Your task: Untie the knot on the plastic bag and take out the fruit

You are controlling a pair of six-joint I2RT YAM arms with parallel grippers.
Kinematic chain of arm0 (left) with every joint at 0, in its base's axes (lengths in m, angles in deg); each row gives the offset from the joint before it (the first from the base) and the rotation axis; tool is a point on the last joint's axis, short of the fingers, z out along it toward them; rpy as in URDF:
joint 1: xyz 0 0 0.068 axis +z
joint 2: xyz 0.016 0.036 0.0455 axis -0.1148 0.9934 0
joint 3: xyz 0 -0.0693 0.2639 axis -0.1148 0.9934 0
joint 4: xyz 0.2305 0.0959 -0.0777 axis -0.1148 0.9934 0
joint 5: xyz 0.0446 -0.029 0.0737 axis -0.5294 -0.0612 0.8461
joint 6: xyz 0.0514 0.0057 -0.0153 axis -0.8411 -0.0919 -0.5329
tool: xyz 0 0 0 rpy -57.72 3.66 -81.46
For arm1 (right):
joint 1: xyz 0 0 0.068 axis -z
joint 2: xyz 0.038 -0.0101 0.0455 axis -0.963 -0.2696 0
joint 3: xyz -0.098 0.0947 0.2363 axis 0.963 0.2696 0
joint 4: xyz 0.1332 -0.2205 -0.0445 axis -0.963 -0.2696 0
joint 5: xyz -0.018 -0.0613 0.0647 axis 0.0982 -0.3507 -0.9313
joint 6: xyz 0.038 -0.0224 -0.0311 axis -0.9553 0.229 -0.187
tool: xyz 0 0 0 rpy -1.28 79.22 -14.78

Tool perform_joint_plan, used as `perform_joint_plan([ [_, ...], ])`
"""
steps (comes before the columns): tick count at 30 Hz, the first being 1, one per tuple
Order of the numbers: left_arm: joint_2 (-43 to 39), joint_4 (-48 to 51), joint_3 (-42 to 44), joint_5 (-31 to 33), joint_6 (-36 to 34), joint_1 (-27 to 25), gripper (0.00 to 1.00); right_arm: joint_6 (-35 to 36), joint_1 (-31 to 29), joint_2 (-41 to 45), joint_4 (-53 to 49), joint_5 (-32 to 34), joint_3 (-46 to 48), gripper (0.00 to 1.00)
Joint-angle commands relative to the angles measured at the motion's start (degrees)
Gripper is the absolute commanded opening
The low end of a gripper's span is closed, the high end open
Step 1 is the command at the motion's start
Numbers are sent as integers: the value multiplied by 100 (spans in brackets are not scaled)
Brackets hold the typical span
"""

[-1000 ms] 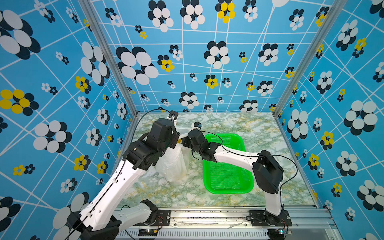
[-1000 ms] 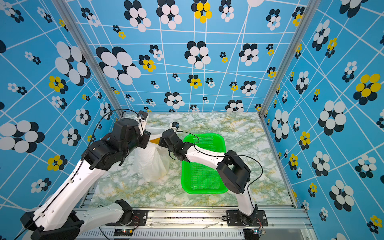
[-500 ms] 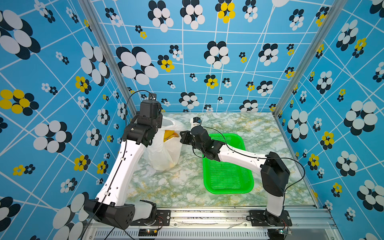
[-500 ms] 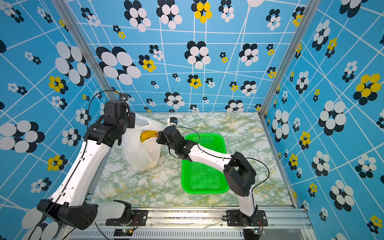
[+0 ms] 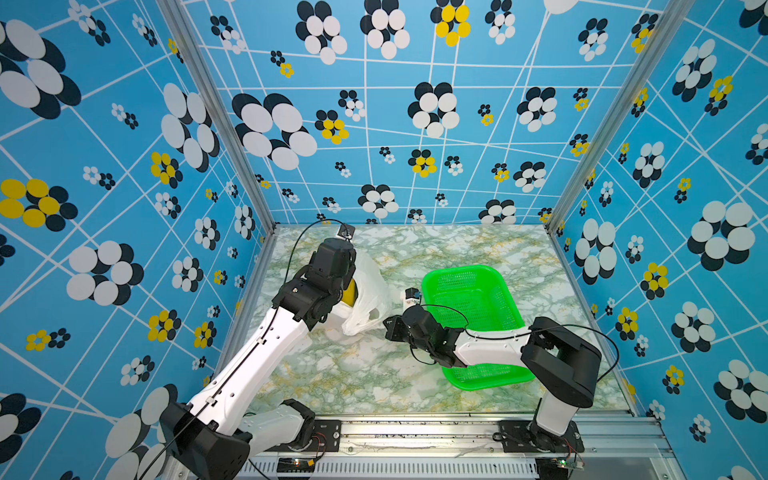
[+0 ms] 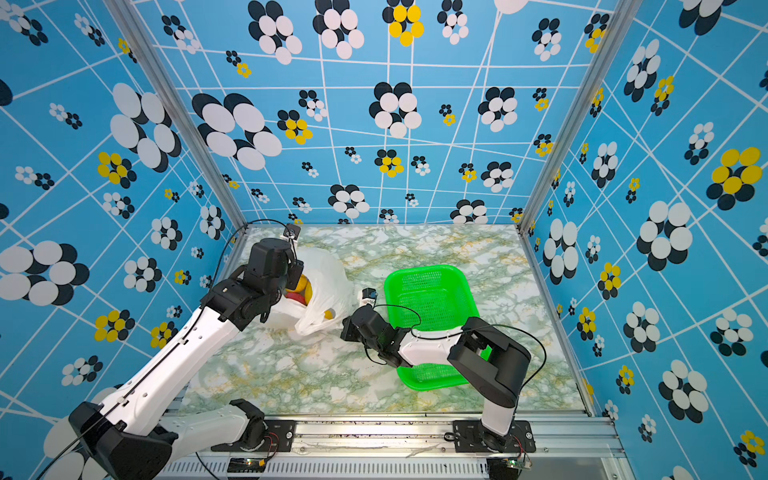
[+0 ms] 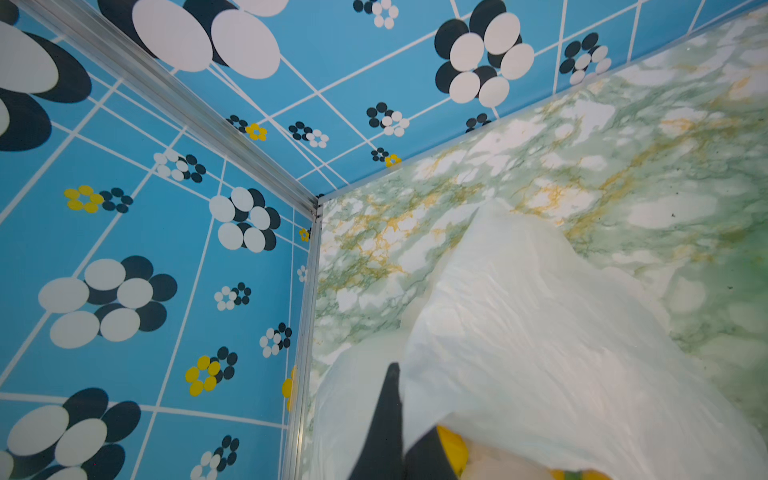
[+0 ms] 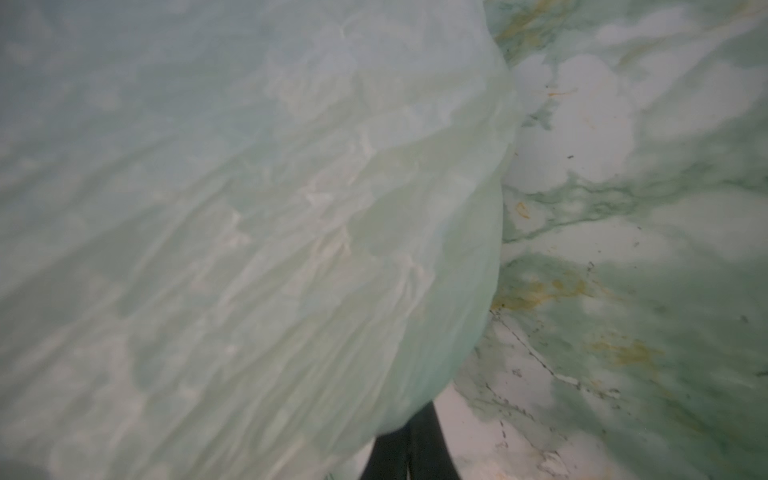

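The plastic bag (image 5: pixel 371 286) is gripped from two sides on the table (image 5: pixel 374 374).
The left arm is stretched forward and bent down over the bag's open mouth, with the left gripper (image 7: pixel 409 415) pinched narrow on its film. The right arm is laid low across the green basket (image 5: pixel 469 291), with the right gripper (image 8: pixel 409 440) closed on the bag's near edge. The fruit (image 6: pixel 304 284) is seen inside.

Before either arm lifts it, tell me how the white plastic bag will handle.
Likely floppy: the plastic bag lies crumpled and sagging on the table, so it should drape, not hold shape. Probably slippery: its film looks thin and glossy in the left wrist view. Contents may shift: loose fruit sits at its open mouth and could roll out.
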Motion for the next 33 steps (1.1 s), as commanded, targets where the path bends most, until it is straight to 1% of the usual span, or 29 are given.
perform_joint_plan([
  [1, -505, -133, 267, 486, 184, -150, 0, -18, -18, 414, -205, 225, 322, 1],
  [2, -612, -100, 354, 528, 207, -218, 0, 40, -38, 494, -282, 304, 362, 5],
  [6, -885, 90, 531, 628, 247, -447, 0, 402, -144, 753, -624, 685, 420, 14],
  [8, -981, 243, 580, 638, 256, -564, 0, 727, -154, 952, -695, 953, 579, 18],
  [9, -1021, 299, 609, 645, 277, -625, 0, 905, -152, 1067, -699, 1055, 660, 23],
  [10, -1083, 346, 644, 638, 306, -705, 0, 1224, -171, 1207, -659, 1079, 748, 31],
  [12, -1205, 380, 749, 575, 397, -867, 0, 1901, -342, 1490, -693, 1233, 823, 49],
  [14, -1332, 388, 863, 292, 536, -998, 0, 2826, -654, 1776, -706, 1430, 857, 68],
  [16, -1399, 407, 967, 55, 645, -1114, 0, 3662, -1017, 1984, -693, 1667, 871, 81],
  [17, -1409, 402, 1030, 15, 697, -1169, 0, 4091, -1187, 2067, -603, 1712, 908, 85],
  [19, -1369, 414, 1100, 34, 779, -1241, 0, 4820, -1516, 2175, -335, 1674, 1008, 89],
  [23, -1213, 500, 1144, 164, 862, -1317, 0, 5994, -2182, 2106, 152, 1452, 1167, 92],
  [26, -1172, 555, 1108, 178, 864, -1334, 0, 6307, -2434, 1789, 389, 1556, 1101, 95],
  [27, -1172, 572, 1093, 169, 862, -1341, 0, 6282, -2435, 1634, 490, 1820, 1050, 96],
  [28, -1172, 595, 1072, 150, 867, -1343, 0, 6210, -2434, 1484, 609, 2241, 974, 98],
  [30, -1181, 690, 1041, 146, 900, -1367, 0, 6174, -2386, 1069, 882, 3382, 697, 99],
  [31, -1183, 749, 1020, 169, 919, -1389, 0, 6140, -2326, 931, 909, 3720, 563, 99],
  [33, -1215, 857, 1008, 234, 942, -1475, 0, 5881, -2088, 777, 862, 3996, 364, 94],
])
